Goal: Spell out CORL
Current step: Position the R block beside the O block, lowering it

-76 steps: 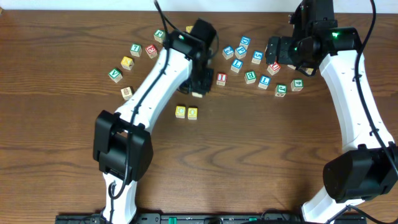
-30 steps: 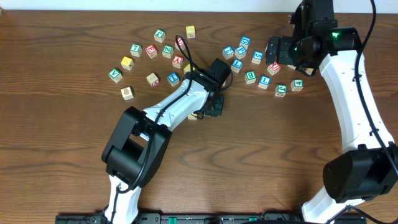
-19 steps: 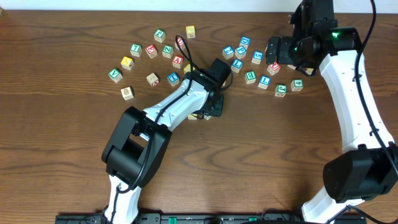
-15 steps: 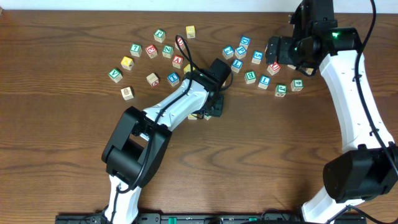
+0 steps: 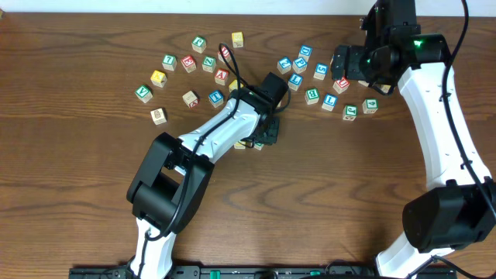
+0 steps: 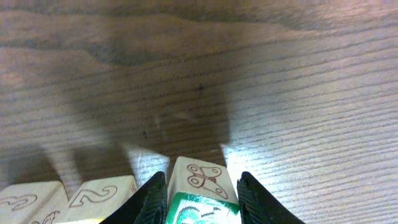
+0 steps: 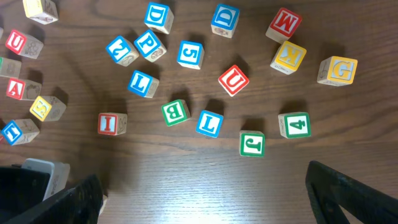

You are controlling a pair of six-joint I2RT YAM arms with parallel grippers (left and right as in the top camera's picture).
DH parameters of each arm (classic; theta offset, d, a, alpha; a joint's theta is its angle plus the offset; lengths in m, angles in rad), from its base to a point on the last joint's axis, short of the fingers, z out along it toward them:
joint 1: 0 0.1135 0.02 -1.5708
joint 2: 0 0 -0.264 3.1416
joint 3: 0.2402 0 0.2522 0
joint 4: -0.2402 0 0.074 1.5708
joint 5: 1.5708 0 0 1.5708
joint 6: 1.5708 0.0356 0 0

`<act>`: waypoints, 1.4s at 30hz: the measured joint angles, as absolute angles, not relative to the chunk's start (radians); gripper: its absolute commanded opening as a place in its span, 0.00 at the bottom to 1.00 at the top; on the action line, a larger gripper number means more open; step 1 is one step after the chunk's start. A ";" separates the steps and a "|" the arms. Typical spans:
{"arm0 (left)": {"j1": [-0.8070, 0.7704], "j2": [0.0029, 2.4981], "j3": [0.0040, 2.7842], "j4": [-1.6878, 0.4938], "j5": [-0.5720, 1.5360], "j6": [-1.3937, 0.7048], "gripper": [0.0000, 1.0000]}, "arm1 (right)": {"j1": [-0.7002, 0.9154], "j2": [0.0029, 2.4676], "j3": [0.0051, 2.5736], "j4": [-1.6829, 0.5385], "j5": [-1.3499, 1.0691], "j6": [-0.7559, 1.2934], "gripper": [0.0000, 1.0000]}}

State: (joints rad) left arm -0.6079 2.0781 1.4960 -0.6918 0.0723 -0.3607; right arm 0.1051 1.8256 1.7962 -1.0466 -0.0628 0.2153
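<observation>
Nearest me, out on the bare middle of the desk (image 5: 77, 194), the left gripper (image 6: 202, 177) stands low over the green-lettered cube (image 6: 202, 213). One finger is close against each side of it; whether it is pinching or letting go I cannot tell. The cube rests on the wood, and I take it for the R. Just left of it, in one line, sit the two yellow-topped cubes (image 6: 99, 194), presumably the C and O, though their letters cannot be read.

Beyond the green-lettered cube and to its right lies the loose scatter. In it a blue L cube (image 7: 209, 123) sits just beside a green B cube (image 7: 176, 112), with a second blue L cube (image 7: 143, 83) further back. Either would likely finish the word.

Over that scatter, far right of the green-lettered cube, the right gripper (image 7: 202, 174) hangs spread wide, holding nothing.

These cubes look light, hard and unlikely to crush, with smooth painted faces that might slip or twist in a skewed hold. I would take an L squarely across two opposite side faces, low and centred, coming straight down where its neighbours leave room.
</observation>
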 measured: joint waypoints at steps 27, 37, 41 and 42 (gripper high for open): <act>-0.608 2.078 1.496 -0.703 0.137 0.025 0.37 | 0.105 1.826 1.796 -1.047 -0.063 0.215 0.99; -0.607 2.078 1.496 -0.709 0.137 0.194 0.37 | 0.105 1.826 1.796 -1.047 -0.063 0.215 0.99; -0.608 2.078 1.496 -0.723 0.137 0.263 0.37 | 0.105 1.826 1.796 -1.047 -0.063 0.215 0.99; -0.608 2.078 1.496 -0.727 0.136 0.279 0.37 | 0.105 1.826 1.796 -1.047 -0.063 0.215 0.99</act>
